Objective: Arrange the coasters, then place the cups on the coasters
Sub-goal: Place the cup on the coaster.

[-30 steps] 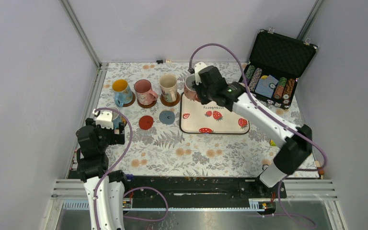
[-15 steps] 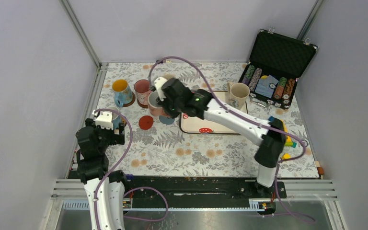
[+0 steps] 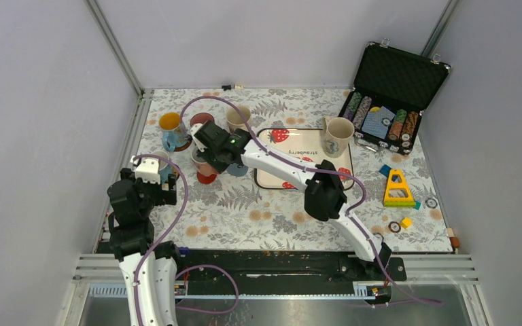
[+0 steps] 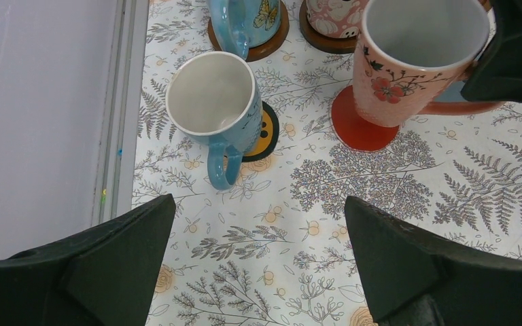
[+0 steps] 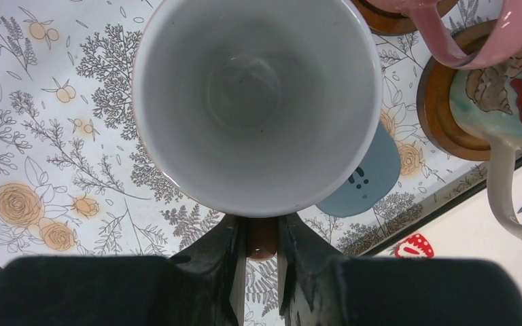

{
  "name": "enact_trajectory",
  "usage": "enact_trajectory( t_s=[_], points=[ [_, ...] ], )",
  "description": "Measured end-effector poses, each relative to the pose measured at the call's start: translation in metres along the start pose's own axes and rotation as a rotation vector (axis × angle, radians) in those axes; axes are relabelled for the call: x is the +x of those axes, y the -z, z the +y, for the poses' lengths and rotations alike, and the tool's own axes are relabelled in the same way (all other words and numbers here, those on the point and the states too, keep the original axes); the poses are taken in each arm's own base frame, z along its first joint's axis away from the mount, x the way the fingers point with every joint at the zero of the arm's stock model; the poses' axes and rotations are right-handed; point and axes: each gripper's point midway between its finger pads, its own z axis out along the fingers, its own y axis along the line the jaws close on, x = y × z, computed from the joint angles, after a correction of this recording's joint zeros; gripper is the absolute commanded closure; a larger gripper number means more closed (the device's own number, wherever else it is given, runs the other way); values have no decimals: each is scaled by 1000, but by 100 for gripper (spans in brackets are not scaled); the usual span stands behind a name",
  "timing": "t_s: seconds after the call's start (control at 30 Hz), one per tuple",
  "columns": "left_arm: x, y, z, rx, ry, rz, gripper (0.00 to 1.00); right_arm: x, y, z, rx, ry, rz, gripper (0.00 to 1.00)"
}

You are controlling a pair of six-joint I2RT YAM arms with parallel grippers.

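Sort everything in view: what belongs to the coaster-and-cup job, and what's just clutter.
Job: flowered mug in the right gripper, white-and-blue mug, cream mug on the tray, red coaster, grey-blue coaster.
Clutter: strawberry tray, poker chip case, yellow triangle toy.

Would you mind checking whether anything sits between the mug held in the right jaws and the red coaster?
Nothing visible does. The red coaster lies right below the floral mug, its visible part bare; the white-and-blue mug stands apart on the black coaster.

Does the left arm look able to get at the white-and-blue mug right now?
Probably yes: the left gripper is open and the white-and-blue mug stands just ahead of it, with nothing standing between.
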Motion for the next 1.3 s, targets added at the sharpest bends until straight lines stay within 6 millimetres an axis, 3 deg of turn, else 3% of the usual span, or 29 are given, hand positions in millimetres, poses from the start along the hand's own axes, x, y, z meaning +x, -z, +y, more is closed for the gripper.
enact_trajectory(
  t_s=[0.6,1.07,1.13,1.17,1.23,1.3],
  points=[
    [0,0,0,-2,0,1,1,18,-34,3,11,22,62,100],
    [0,0,0,-2,0,1,1,15,-35,7,27,37,52,97],
    [0,0,0,-2,0,1,1,15,-34,9,25,40,52,90],
    [0,0,0,-2,0,1,1,15,-34,10,24,41,52,82],
    [0,0,0,-2,0,1,1,15,-34,12,22,44,52,52],
    [0,0,0,-2,0,1,1,15,-34,12,28,49,48,35]
  ],
)
